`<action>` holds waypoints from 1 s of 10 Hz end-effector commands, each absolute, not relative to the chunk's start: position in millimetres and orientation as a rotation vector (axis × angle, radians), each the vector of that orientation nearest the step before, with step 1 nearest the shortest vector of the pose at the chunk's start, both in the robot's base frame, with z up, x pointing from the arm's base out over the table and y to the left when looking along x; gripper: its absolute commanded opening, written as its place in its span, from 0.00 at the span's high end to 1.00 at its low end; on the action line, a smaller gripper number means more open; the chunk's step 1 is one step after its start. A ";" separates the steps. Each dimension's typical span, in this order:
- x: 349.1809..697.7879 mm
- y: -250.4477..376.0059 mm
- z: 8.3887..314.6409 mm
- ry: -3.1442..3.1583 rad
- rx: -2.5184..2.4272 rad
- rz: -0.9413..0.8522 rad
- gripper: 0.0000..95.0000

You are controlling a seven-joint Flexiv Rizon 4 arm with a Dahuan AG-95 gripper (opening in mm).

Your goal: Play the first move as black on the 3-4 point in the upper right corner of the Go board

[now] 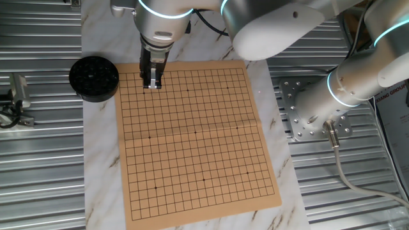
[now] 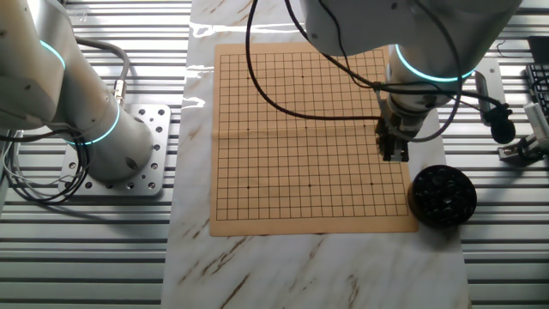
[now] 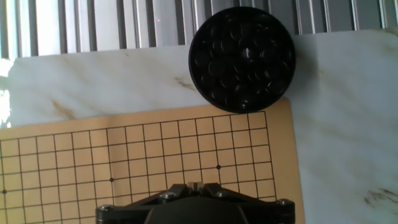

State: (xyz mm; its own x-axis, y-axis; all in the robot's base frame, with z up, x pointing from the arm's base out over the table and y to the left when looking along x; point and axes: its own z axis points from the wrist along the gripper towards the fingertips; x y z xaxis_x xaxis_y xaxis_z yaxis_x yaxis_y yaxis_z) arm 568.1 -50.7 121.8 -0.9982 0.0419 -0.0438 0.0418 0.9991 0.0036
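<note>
Hand (image 1: 152, 84) well above the board's (image 1: 198, 147) corner nearest the black bowl (image 1: 94, 78).
Board lies flat on marble surface (image 1: 99, 166), no stones on grid. Bowl sits just off that corner, full of black stones. Fingertips close together; can't tell if gripping anything, tips hidden in hand view.

In the hand view the gripper (image 3: 194, 185) shows only its housing, fingertips hidden; beyond it the board (image 3: 149, 149) is cut off left and below.
</note>
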 end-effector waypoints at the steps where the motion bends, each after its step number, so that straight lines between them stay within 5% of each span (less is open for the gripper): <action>1: 567.7 -50.8 121.7 3.097 0.030 0.018 1.00; 10: 567.7 -50.8 121.7 3.085 0.199 0.010 1.00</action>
State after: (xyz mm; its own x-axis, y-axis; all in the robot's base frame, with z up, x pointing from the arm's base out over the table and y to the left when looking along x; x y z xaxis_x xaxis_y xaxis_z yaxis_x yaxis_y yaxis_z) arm 567.0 -51.0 121.6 -0.9903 0.1296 -0.0505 0.1292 0.9916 0.0096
